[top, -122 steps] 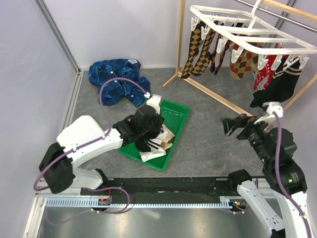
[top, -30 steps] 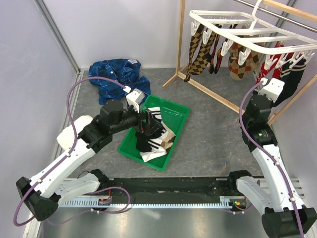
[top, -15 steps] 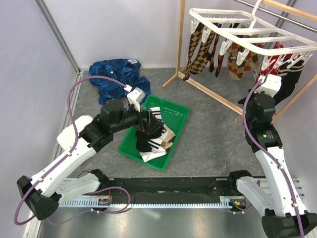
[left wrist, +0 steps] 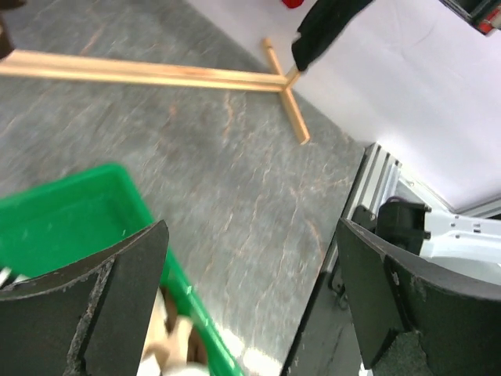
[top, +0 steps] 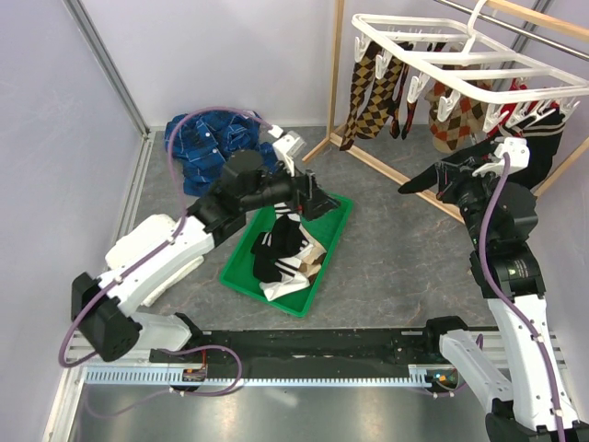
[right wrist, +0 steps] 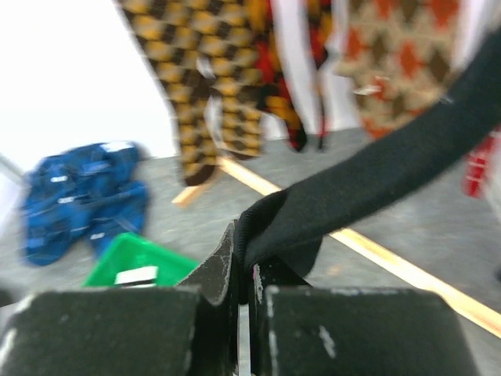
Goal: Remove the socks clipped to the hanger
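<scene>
Gripping a black sock (right wrist: 376, 180), the right gripper (right wrist: 246, 262) has its fingers pressed together on the fabric partway along its length, at right of centre in the overhead view. The sock stretches from there toward the right end of the hanger (top: 442, 55); whether a clip holds it cannot be told. The hanger sits at upper right, on the wooden stand (top: 396, 175), with argyle socks (top: 368, 83) and others dangling from its clips. The left gripper (left wrist: 250, 239), fingers spread wide and holding nothing, hovers over the far end of the green tray (top: 336, 216) at centre frame. Loose socks (top: 281, 258) lie heaped in that tray. A blue cloth (top: 198, 147) lies crumpled at upper left.
</scene>
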Controlling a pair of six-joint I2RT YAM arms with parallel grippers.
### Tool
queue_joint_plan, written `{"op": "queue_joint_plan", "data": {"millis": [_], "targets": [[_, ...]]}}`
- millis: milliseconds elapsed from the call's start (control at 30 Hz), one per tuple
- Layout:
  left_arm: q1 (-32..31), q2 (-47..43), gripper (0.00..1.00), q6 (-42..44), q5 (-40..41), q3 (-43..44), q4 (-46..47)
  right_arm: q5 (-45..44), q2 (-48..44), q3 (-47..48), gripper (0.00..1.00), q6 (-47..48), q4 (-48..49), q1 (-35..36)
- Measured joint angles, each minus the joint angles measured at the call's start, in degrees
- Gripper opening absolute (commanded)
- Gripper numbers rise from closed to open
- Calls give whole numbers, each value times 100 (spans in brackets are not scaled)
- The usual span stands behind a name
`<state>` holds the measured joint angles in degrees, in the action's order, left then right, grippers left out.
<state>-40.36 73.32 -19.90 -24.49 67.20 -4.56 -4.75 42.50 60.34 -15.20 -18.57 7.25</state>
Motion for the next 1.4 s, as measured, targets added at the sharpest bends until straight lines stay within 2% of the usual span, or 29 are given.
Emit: {"op": "queue_joint_plan", "data": {"millis": [167, 333, 667, 733, 767, 800, 833, 867, 900, 933, 1000, 1033, 1133, 1233, 1400], "targets": [[-415, 623, 94, 118, -15, 437, 490, 776, -22, 149, 0, -404, 11, 0], [-772, 874, 95, 400, 17, 809, 942, 1416, -24, 155, 0, -802, 109, 0], [-1211, 1550, 91, 1250, 382, 1497, 1309, 2457, 28, 219, 0, -1331, 225, -2], [-1335, 1703, 79, 1375, 546, 1530, 1318, 2549, 7, 216, 0, -1405, 227, -2], [-1412, 1790, 70, 1419, 625, 1552, 1320, 2575, -11, 216, 0, -1432, 225, -2], [-1464, 1860, 42, 1449, 675, 1569, 1320, 2594, -26, 214, 0, -1460, 225, -2], [-1537, 1954, 27, 1502, 730, 1598, 1320, 2618, -55, 212, 0, -1482, 225, -2], [-1589, 2031, 2, 1517, 798, 1624, 1309, 2643, -72, 210, 2, -1491, 221, -2], [-1633, 2096, 2, 1561, 831, 1646, 1303, 2675, -92, 210, 12, -1504, 214, -2], [-1672, 2146, 2, 1580, 866, 1663, 1290, 2691, -109, 210, 34, -1510, 203, -2], [-1714, 2199, 2, 1615, 970, 1694, 1276, 2675, -144, 219, 46, -1589, 96, -2], [-1727, 2201, 2, 1611, 1056, 1696, 1272, 2568, -151, 271, 56, -1633, -70, -2], [-1729, 2197, 2, 1609, 1281, 1670, 1322, 2026, -118, 651, 64, -1878, -728, -2], [-1762, 2190, 2, 1613, 1652, 1554, 1335, 1394, -66, 1204, 68, -2035, -1427, -2], [-1976, 2190, 2, 1635, 2374, 1375, 1327, -66, 140, 2533, 67, -2055, -2446, -2]]}}
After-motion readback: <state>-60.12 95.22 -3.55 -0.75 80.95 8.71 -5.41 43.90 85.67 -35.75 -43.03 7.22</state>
